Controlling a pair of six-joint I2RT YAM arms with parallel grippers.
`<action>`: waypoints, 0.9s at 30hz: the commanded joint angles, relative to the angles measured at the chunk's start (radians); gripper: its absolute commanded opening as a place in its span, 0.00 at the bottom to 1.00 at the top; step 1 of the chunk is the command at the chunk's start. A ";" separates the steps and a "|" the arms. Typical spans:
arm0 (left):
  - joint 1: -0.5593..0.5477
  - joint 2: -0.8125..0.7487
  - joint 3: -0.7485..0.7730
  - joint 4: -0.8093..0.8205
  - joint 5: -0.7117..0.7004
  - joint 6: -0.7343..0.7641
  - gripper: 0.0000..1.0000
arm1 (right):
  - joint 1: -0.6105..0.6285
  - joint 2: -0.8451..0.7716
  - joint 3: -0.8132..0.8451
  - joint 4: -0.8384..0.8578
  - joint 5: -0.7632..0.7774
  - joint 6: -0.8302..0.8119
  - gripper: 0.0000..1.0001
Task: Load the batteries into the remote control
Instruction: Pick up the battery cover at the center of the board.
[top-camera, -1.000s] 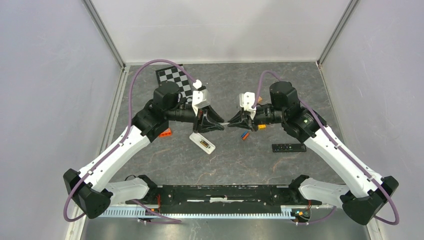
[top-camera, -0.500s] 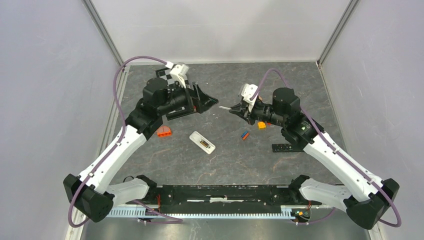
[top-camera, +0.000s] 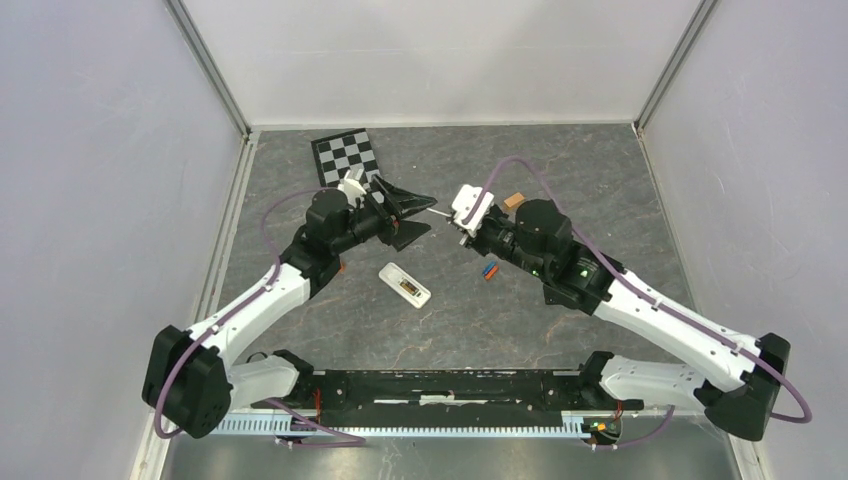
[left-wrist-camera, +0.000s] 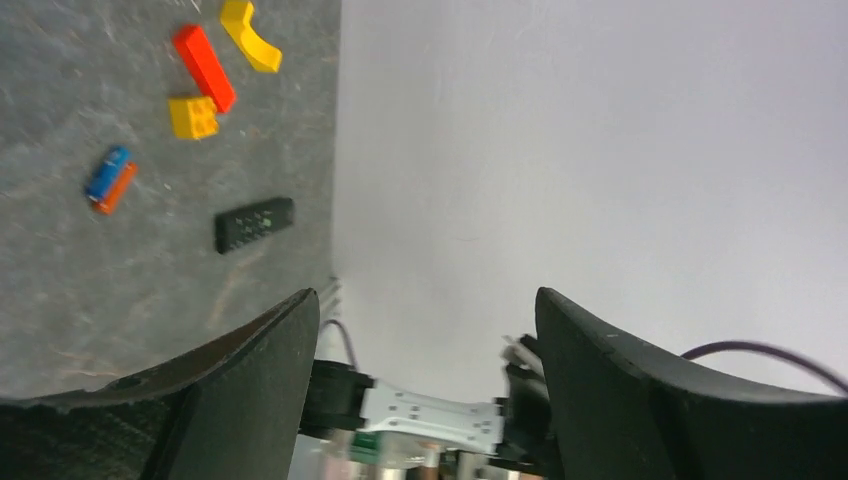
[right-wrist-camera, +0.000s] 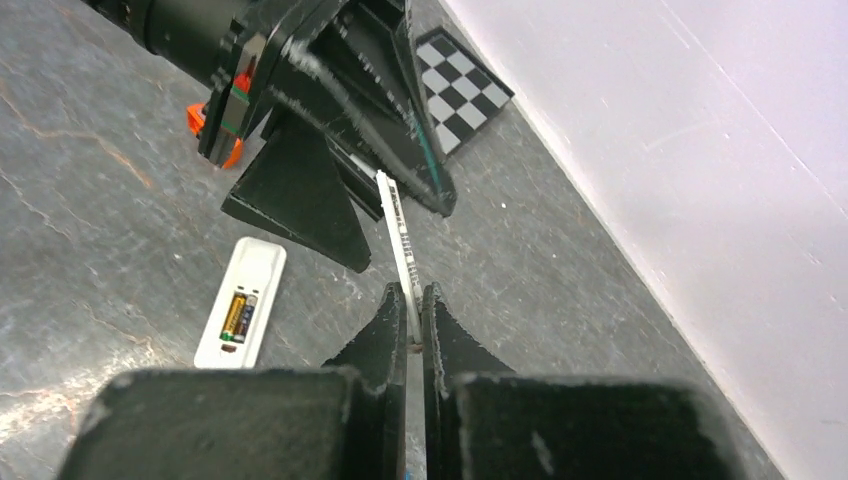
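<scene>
The white remote control (top-camera: 405, 285) lies back-up on the grey table with its battery bay uncovered. A gold battery and a dark one (right-wrist-camera: 238, 314) sit side by side in the bay. A loose blue and orange pair of batteries (top-camera: 489, 270) lies to the right of it. My right gripper (top-camera: 458, 220) is shut on a thin white cover plate (right-wrist-camera: 397, 232), held on edge above the table. The plate's far end reaches between the fingers of my left gripper (top-camera: 428, 213), which is open and holds nothing.
A black remote (left-wrist-camera: 254, 222) shows in the left wrist view, near red (left-wrist-camera: 205, 66) and yellow blocks (left-wrist-camera: 193, 116). An orange block (top-camera: 513, 200) lies behind the right arm. A checkerboard card (top-camera: 345, 155) is at the back left. An orange piece (right-wrist-camera: 215, 132) sits under the left arm.
The left gripper opened and let go of the white plate. Both grippers moved from the table's middle toward the back. The right one kept the plate.
</scene>
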 joint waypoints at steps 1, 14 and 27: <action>-0.001 -0.002 -0.047 0.208 0.020 -0.334 0.84 | 0.035 0.030 -0.033 0.071 0.122 -0.092 0.00; 0.000 0.043 -0.118 0.249 0.047 -0.469 0.65 | 0.079 0.071 -0.098 0.158 0.178 -0.177 0.00; 0.002 0.064 -0.112 0.234 0.079 -0.397 0.07 | 0.111 0.121 -0.090 0.172 0.230 -0.214 0.00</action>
